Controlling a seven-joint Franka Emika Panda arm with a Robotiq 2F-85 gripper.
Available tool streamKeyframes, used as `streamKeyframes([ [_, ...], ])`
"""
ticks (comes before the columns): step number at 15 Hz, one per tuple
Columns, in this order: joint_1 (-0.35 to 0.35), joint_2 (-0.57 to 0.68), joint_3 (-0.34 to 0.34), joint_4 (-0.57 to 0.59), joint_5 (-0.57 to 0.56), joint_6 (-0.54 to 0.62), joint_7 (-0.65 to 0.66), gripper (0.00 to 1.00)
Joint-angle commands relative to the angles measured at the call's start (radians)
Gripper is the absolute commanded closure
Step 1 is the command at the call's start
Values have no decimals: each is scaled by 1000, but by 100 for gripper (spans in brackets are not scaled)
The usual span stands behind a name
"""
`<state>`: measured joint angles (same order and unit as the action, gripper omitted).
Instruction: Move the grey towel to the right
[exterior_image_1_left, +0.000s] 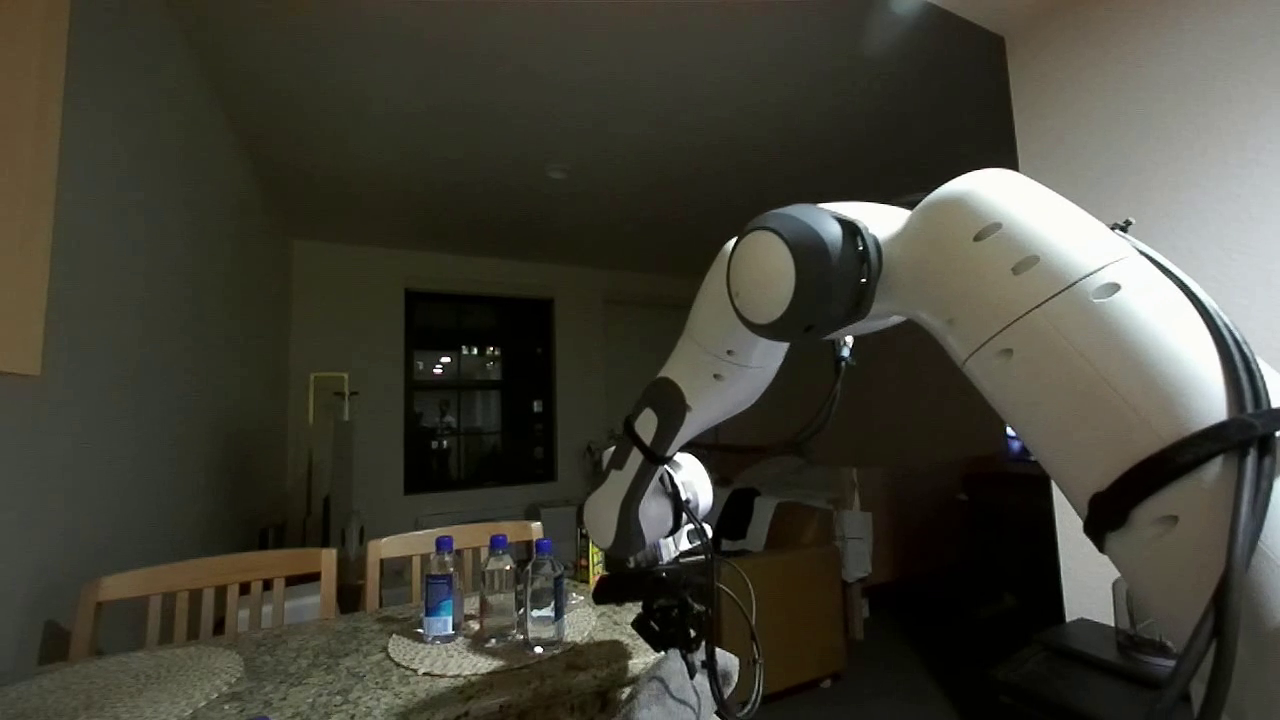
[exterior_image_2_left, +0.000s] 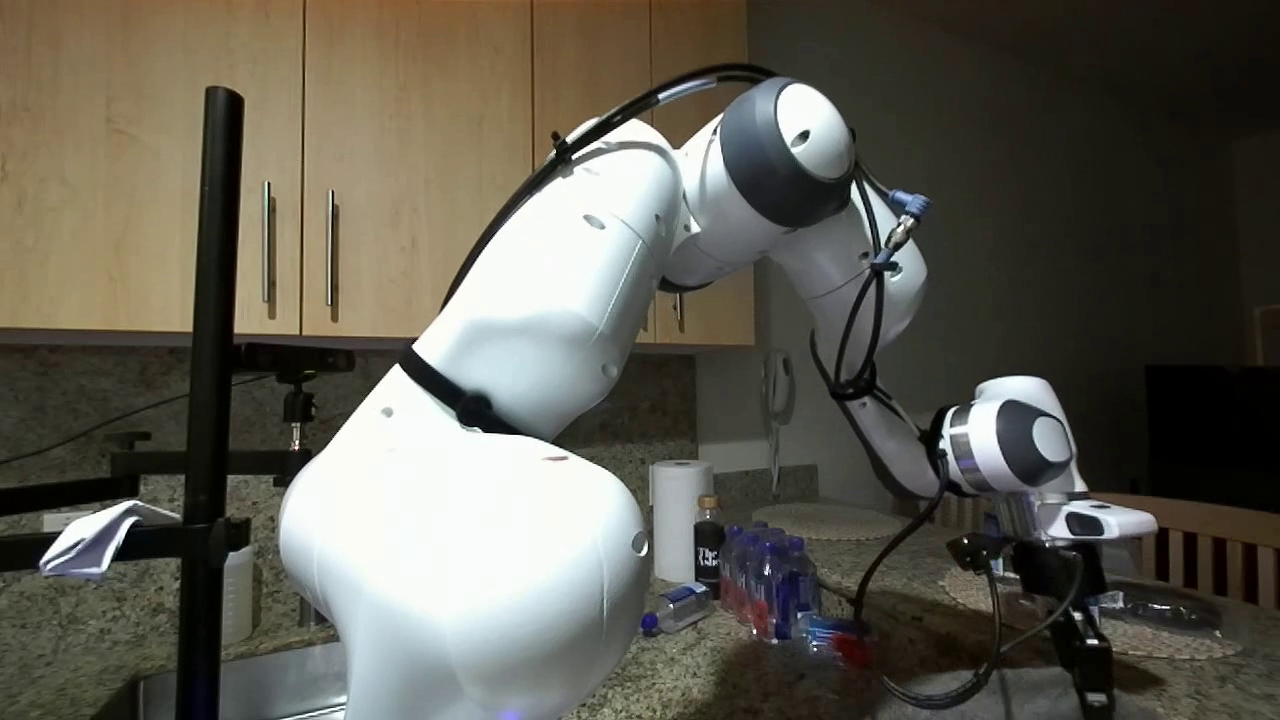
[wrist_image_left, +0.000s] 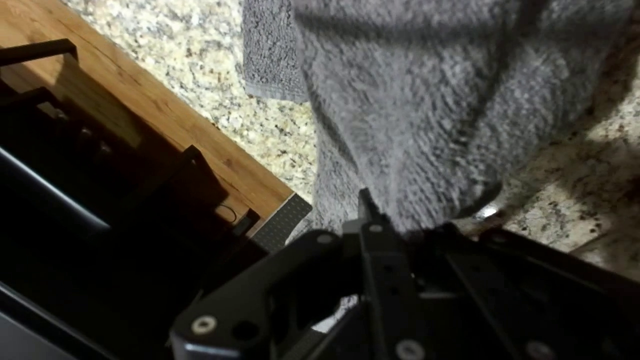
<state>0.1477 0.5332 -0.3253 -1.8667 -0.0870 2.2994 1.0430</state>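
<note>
The grey towel (wrist_image_left: 400, 115) fills the upper middle of the wrist view. It is bunched toward my gripper (wrist_image_left: 407, 220), and part of it lies on the granite counter (wrist_image_left: 270, 125). My gripper is shut on the towel, with the cloth pinched between its two dark fingers. The right-hand finger is dark and hard to make out. In an exterior view, the towel (exterior_image_1_left: 672, 692) shows below the gripper (exterior_image_1_left: 685, 650) at the bottom edge. In an exterior view, the gripper (exterior_image_2_left: 1097, 690) points down beside a grey part of the towel (exterior_image_2_left: 1035, 695).
Several water bottles (exterior_image_1_left: 497, 590) stand on a woven mat (exterior_image_1_left: 425, 655). A bottle pack (exterior_image_2_left: 768, 580), a lying bottle (exterior_image_2_left: 680, 607), a dark bottle (exterior_image_2_left: 708, 545) and a paper towel roll (exterior_image_2_left: 680, 520) stand or lie on the counter. Wooden chairs (exterior_image_1_left: 210, 572) line its far side.
</note>
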Motion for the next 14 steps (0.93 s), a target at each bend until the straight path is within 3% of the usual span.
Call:
streamKeyframes([
  [1, -14, -94, 43, -5, -58, -85, 6, 91],
  [10, -25, -157, 156, 174, -126, -345, -96, 91],
  [14, -15, -163, 189, 254, -153, -383, -111, 91],
])
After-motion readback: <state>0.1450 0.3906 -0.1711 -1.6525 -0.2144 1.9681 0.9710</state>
